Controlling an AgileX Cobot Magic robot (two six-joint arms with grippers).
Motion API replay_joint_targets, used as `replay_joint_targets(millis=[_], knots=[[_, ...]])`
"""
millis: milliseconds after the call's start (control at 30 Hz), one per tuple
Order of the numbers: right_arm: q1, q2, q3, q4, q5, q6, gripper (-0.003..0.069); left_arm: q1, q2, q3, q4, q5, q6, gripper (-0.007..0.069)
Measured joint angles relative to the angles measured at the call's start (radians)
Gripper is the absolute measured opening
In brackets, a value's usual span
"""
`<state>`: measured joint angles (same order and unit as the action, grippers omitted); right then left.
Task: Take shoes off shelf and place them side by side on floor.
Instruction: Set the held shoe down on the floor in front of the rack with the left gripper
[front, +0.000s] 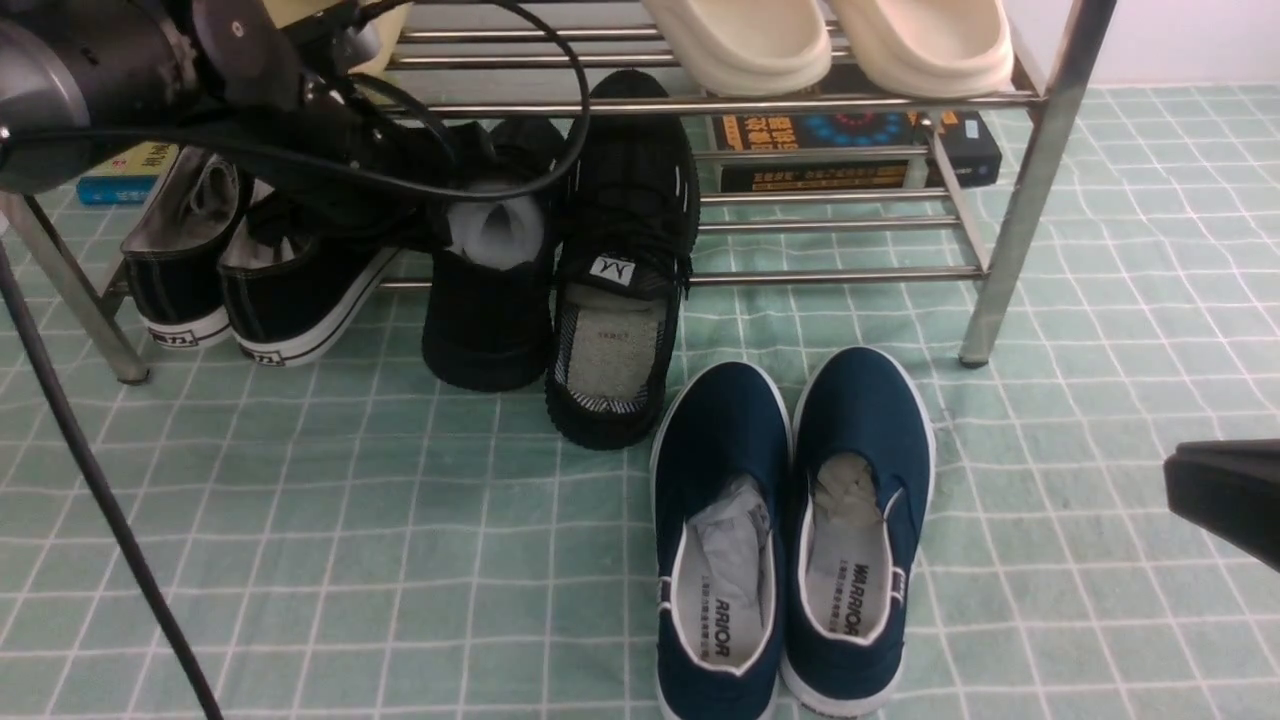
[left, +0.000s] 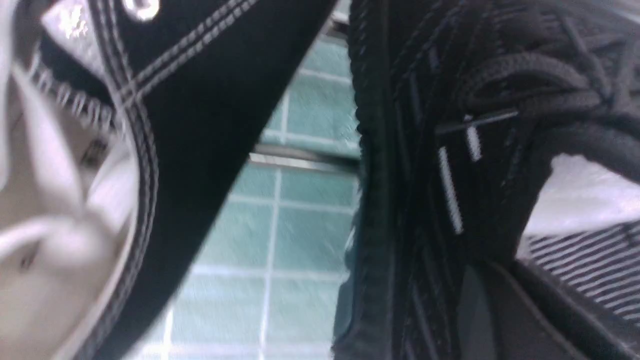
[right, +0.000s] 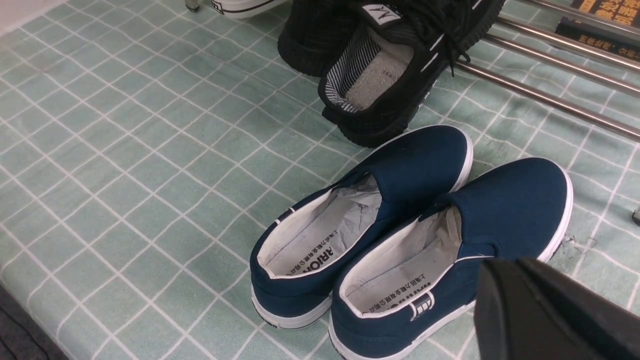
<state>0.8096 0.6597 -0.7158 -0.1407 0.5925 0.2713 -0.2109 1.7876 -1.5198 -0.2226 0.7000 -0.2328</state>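
Left wrist view: left fingers (left: 500, 272) closed on the near collar wall of the left black knit sneaker (front: 488, 330). Shoe lies to their right, long axis front-to-back, heel overhanging the rack (front: 840, 273); left arm nearer. Right fingers (right: 505, 272) together, empty. Pale green floor (front: 330, 520) offers room left of the navy pair (front: 850, 430).

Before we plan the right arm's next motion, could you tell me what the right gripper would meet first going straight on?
Probably the toe of the nearer navy slip-on; the right gripper points roughly that way, but its height is unclear, so it might pass above.
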Motion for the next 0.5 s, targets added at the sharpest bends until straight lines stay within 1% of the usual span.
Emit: replay_joint_targets(millis=[133,433,500], knots=[[0.0,0.0,0.0,0.0,0.0,0.0,0.0028,0.0,-0.068,0.0,-0.005,0.059,-0.002,0.0015],[0.0,0.0,0.0,0.0,0.0,0.0,0.0035,0.0,-0.175,0.005,-0.005,0.139,-0.005,0.0015],[0.0,0.0,0.0,0.0,-0.001,0.0,0.0038,-0.001,-0.231,0.007,0.001,0.184,-0.004,0.0015]])
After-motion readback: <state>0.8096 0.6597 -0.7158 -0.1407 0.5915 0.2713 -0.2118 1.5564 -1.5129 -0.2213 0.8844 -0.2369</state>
